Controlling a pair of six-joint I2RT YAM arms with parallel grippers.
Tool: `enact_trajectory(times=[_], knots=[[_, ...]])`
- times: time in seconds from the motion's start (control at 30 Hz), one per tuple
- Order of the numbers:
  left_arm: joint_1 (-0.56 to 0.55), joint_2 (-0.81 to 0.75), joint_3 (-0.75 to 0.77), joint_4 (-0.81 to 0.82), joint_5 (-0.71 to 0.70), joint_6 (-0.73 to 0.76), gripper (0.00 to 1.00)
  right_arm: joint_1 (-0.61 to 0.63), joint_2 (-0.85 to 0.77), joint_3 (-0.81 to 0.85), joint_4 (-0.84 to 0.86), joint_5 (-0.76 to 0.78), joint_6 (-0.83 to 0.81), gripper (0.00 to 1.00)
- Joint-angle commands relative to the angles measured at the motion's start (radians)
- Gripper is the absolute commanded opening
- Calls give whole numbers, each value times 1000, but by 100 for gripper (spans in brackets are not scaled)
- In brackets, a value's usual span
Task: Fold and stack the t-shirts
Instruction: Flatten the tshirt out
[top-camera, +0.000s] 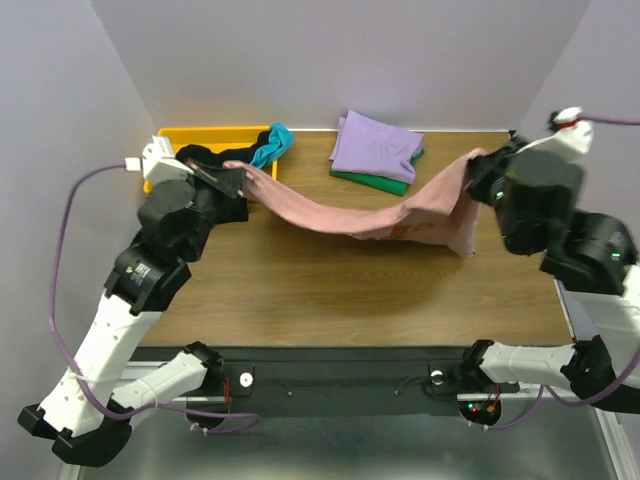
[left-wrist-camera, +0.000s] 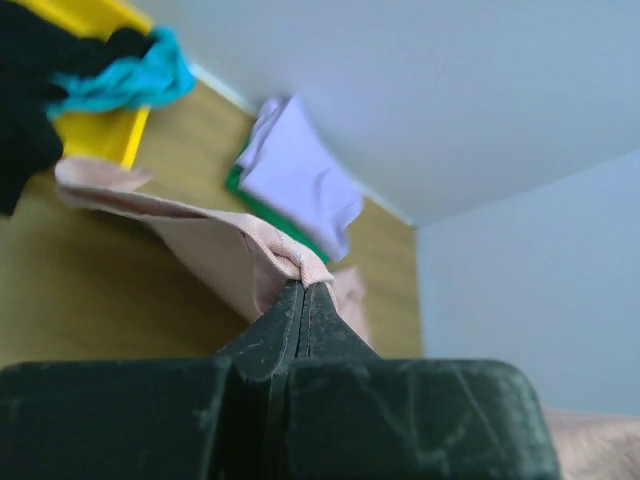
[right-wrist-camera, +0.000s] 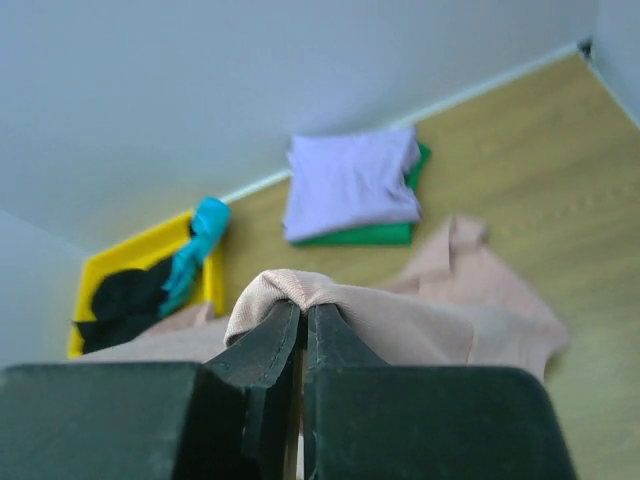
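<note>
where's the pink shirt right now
Top view: the pink shirt hangs across mid-table, pinched by the left gripper beside the yellow bin and the right gripper, just in front of the lavender shirt.

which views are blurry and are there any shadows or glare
Top external: sharp apart from the motion-blurred grippers, evenly lit, no glare, only a soft shadow on the table under the hanging pink shirt. Left wrist: the left gripper is close and dark, and the lavender shirt and yellow bin behind it look soft. Right wrist: much the same, the right gripper fills the bottom and the background is mildly blurred.
</note>
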Motion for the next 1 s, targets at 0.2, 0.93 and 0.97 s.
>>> enact_trajectory(times=[0.2, 0.93, 0.97], knots=[[5, 38, 434, 45, 98, 174, 0, -3, 78, 617, 200, -339, -544, 0], [7, 21, 334, 100, -64, 177, 0, -3, 143, 366, 510, 101, -837, 1], [7, 77, 331, 100, -113, 179, 0, -3, 169, 351, 548, 161, -878, 1]])
